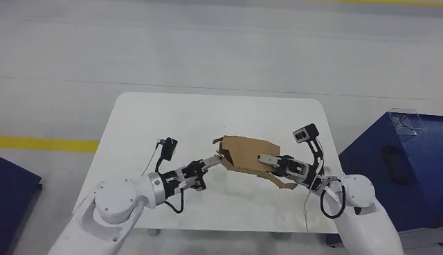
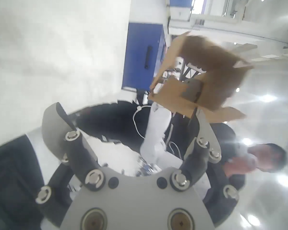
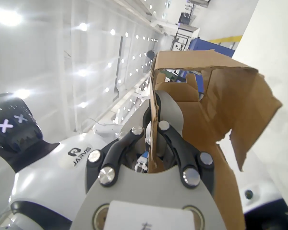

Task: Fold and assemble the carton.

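A brown carton [image 1: 249,154], partly opened with loose flaps, is held above the middle of the white table [image 1: 208,116]. My right gripper [image 1: 271,161] comes in from the carton's right side. In the right wrist view it [image 3: 154,111] is shut on the edge of one carton [image 3: 220,92] wall, one finger inside and one outside. My left gripper [image 1: 213,162] is at the carton's left end. In the left wrist view it [image 2: 126,113] stands wide open, and one fingertip [image 2: 198,118] is at the lower flap of the carton [image 2: 206,84].
A blue cabinet [image 1: 391,172] stands just off the table's right edge, with a clear stand [image 1: 405,120] on top. Another blue unit [image 1: 14,192] sits by the left side. The table's far half is bare.
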Controlling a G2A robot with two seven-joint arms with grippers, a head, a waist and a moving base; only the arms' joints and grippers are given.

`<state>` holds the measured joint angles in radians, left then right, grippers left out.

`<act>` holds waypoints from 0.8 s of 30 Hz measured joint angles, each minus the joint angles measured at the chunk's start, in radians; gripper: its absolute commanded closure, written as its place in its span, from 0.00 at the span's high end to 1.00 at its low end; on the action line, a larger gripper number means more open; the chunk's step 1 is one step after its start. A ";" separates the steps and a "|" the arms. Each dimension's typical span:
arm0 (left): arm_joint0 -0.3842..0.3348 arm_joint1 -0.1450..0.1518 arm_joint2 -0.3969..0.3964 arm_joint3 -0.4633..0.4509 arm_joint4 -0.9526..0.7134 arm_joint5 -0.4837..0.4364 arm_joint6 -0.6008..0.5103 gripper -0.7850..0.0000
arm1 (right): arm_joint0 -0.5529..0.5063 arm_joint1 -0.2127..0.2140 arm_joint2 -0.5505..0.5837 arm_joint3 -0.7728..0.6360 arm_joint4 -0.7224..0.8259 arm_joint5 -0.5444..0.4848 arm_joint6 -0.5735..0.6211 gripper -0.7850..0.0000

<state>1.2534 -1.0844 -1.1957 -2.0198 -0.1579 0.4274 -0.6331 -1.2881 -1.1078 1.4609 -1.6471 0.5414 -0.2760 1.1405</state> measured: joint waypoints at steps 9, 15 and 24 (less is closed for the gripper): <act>0.165 0.030 -0.059 -0.333 0.363 0.079 0.083 1.00 | 0.095 0.011 -0.003 0.117 -0.014 -0.066 0.157 0.00; 0.076 0.021 0.084 -0.322 0.545 0.218 0.068 1.00 | 0.104 0.017 -0.002 0.144 0.023 -0.110 0.233 0.00; -0.033 -0.009 0.192 -0.254 0.551 0.337 0.078 1.00 | 0.096 0.023 0.001 0.152 0.083 -0.114 0.262 0.00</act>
<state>1.2204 -1.0938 -1.0041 -2.2737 0.3934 0.7641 -0.5551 -1.1921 -1.0847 1.4620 -1.4953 0.6245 -0.3898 1.4023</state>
